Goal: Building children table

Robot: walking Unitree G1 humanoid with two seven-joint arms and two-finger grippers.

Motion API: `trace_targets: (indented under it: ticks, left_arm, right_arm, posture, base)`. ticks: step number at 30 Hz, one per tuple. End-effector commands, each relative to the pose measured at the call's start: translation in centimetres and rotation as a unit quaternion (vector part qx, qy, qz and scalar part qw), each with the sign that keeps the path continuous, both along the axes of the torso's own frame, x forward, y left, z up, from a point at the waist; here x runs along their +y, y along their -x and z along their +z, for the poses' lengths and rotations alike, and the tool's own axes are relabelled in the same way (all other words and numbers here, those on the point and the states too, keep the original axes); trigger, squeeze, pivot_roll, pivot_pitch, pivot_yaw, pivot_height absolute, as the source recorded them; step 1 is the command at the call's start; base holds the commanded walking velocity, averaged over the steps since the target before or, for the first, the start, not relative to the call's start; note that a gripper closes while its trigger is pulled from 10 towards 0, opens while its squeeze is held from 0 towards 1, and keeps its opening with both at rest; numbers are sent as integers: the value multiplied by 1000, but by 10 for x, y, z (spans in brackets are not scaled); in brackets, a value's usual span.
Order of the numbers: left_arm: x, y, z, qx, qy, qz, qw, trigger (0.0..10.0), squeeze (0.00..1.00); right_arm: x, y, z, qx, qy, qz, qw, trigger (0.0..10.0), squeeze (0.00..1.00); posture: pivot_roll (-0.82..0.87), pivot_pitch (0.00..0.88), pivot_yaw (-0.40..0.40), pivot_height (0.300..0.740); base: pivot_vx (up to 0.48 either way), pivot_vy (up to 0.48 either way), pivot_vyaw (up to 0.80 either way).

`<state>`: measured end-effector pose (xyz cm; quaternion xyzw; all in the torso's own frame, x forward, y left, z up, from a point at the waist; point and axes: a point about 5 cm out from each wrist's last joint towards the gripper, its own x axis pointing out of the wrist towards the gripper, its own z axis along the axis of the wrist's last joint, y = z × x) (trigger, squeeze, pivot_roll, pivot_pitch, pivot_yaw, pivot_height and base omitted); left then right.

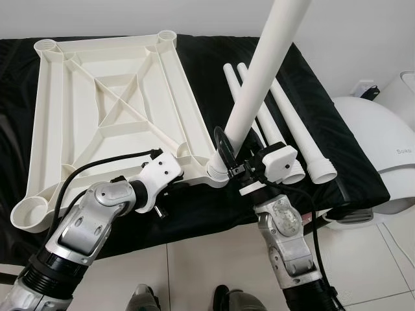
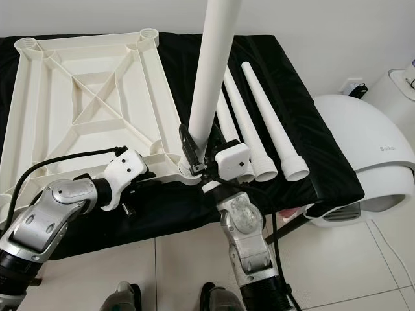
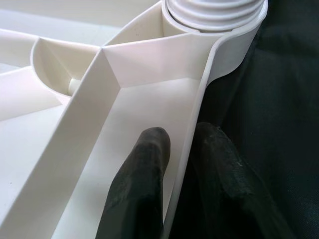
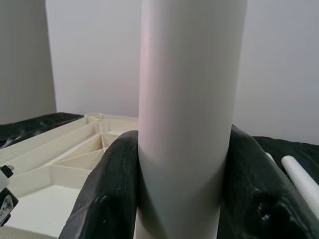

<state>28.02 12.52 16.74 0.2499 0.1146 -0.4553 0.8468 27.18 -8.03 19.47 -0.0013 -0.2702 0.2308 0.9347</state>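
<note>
You have one upturned white tabletop [image 1: 110,103] on the black cloth [image 1: 311,97]. Your left gripper [image 3: 174,174] pinches its near rim. Your right gripper [image 1: 227,152] clamps one upright leg [image 1: 266,71] in the near-right corner socket. Three loose legs [image 2: 269,123] lie right.

White domed appliance [image 2: 363,162], tiled floor [image 2: 162,272]

Smooth matt plastic tabletop [image 1: 110,103] and leg [image 1: 262,78]; black cloth [image 1: 324,123] beneath.

Bright, even indoor light, soft shadows, sharp head views with wide-angle bending; close foregrounds blurred in wrist views.
</note>
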Motion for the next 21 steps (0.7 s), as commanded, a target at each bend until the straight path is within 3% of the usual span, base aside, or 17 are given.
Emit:
trace_targets:
  ticks: [1,21]
  left_arm:
    - [3,2,1,4,-6,-8,1000,10000,0]
    - [3,2,1,4,-5,-7,1000,10000,0]
  right_arm:
    - [-29,-11,-61,159,49,-57,984,10000,0]
    - [-34,-13,-63,162,53,-65,983,10000,0]
  posture:
    - [62,210,-58,740]
    - [60,212,-59,740]
  base:
    - [0,0,0]
    - [0,0,0]
